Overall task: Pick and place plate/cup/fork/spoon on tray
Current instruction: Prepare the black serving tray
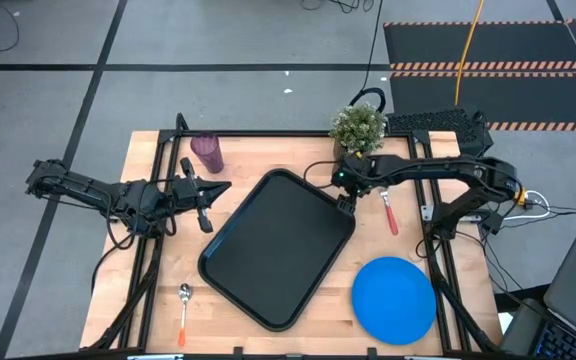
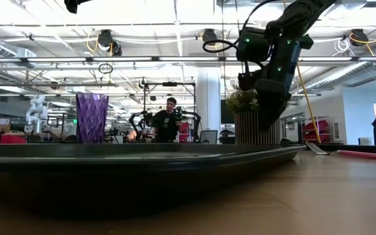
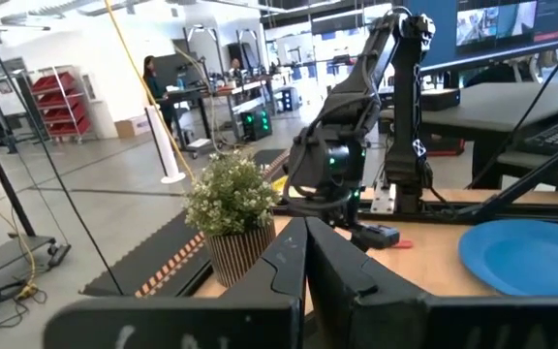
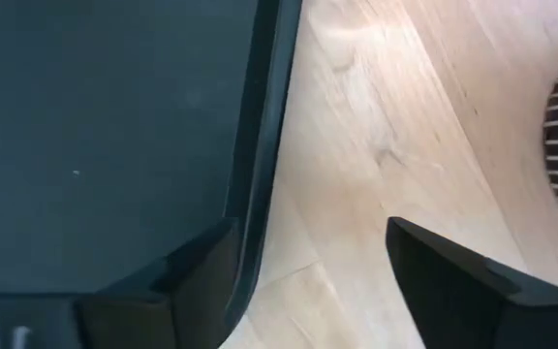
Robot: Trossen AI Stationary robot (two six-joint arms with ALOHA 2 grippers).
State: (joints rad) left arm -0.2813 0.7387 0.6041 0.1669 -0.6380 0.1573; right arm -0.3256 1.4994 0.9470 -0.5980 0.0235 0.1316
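Note:
The black tray (image 1: 313, 265) lies slantwise in the middle of the table. My right gripper (image 1: 346, 203) hangs open over the tray's far right corner and points steeply down. One finger (image 4: 197, 281) is over the tray's floor and the other (image 4: 453, 281) over bare wood, with the rim (image 4: 260, 174) between them. My left gripper (image 1: 226, 187) is shut and level, above the table left of the tray. The purple cup (image 1: 206, 152) stands upright at the far left. The fork (image 1: 389, 213) lies right of the tray, the spoon (image 1: 183, 310) at the near left, and the blue plate (image 1: 394, 298) at the near right.
A potted green plant (image 1: 358, 128) stands at the far edge, just beyond my right gripper. Bare wood lies between the tray and the fork. People and benches show in the room behind the table.

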